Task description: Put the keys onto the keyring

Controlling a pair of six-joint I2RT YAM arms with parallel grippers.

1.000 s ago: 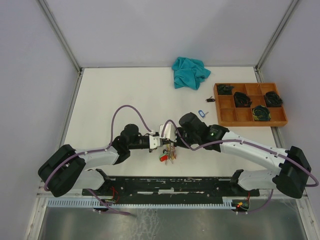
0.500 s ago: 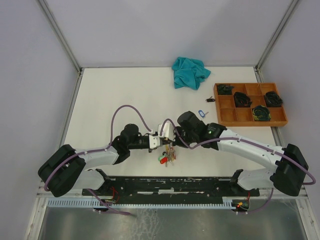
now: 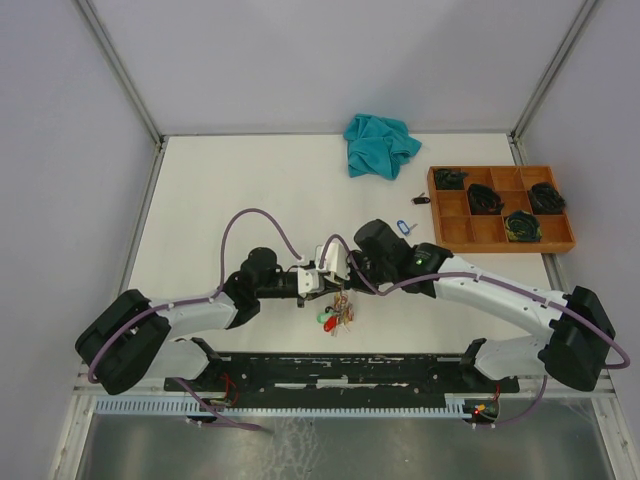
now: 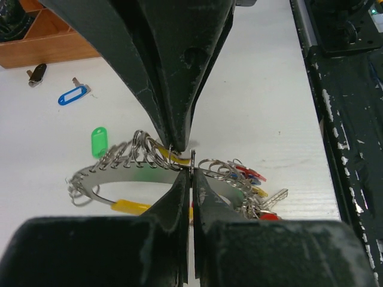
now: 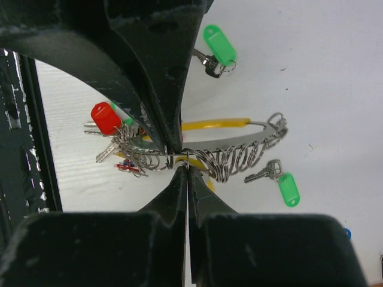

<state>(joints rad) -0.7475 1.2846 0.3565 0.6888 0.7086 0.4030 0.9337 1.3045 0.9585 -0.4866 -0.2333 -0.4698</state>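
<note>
Clearly, most of the job looks done. Near the front edge of the counter (image 3: 230, 180), the left pincer (image 4: 188, 162) and the right pincer (image 5: 182, 156) meet tip to tip, each pinching the wire of the keyring (image 4: 105, 170). Many keys (image 3: 338, 314) with red, yellow and green tags are threaded on it by their small loops. Farther right, a blue-tagged key (image 3: 403, 226) lies loose, well apart from the ring; it seems left to add. Beyond it a small dark item (image 3: 421, 199), perhaps another key, lies beside the wooden tray (image 3: 500, 247).
</note>
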